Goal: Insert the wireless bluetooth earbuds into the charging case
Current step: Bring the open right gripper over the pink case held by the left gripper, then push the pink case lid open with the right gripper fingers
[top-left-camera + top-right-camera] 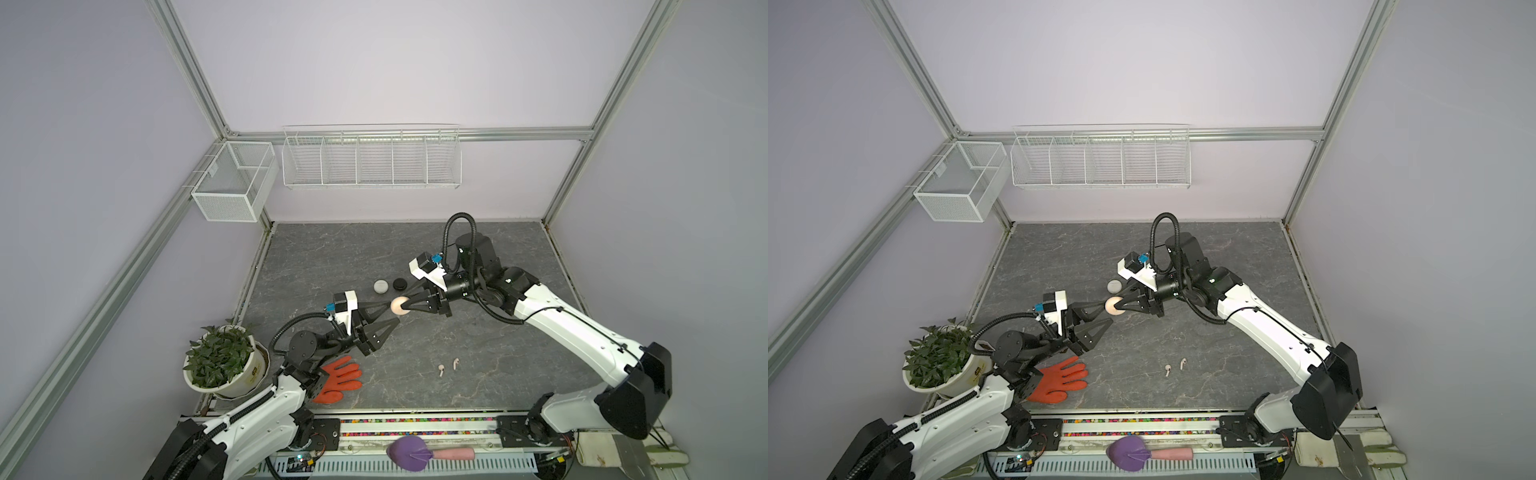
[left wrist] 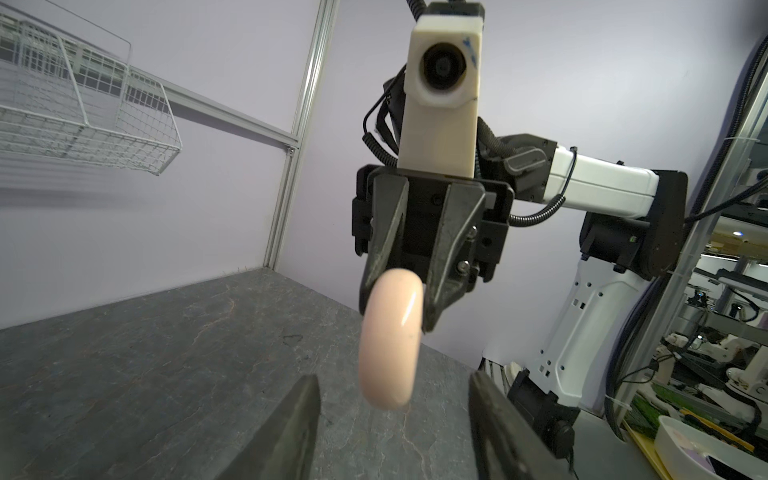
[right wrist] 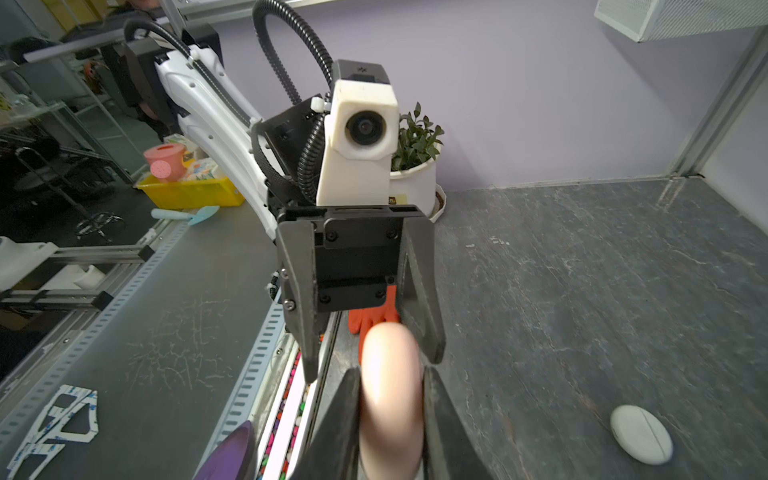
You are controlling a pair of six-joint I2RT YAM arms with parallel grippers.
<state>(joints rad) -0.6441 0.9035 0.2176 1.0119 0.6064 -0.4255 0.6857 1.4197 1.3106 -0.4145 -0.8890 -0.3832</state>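
Presently the pink charging case (image 1: 398, 305) is off the worktop (image 1: 332, 249), held in the air above its middle, where the two arms meet.

Right gripper (image 2: 399, 316): closed narrow on the case. Both wrist views show the case edge-on with a jaw against each broad face.

Left gripper (image 1: 395, 312): jaws stand wide, one on either side of the case and clear of it, holding nothing.

Case lid: no gap shows along its rim, so it appears shut.

One pink earbud (image 1: 441, 369) and the second pink earbud (image 1: 456, 364) lie loose on the worktop near the front edge, just beside each other and well apart from the held case. Neither is seated.

A white case (image 1: 380, 286) and a black case (image 1: 400, 284) rest side by side just behind the held case, toward the back edge. Both look shut. No white or black earbuds are visible anywhere. They may already be inside, but shut lids prevent confirmation.

Assessment: at best two pairs are stowed and the pink pair is outstanding. Remaining work, as judged: open the pink case, lift each earbud in turn, and seat it in its well.

An orange glove (image 1: 340, 376) and a potted plant (image 1: 220, 359) by the front left corner play no part
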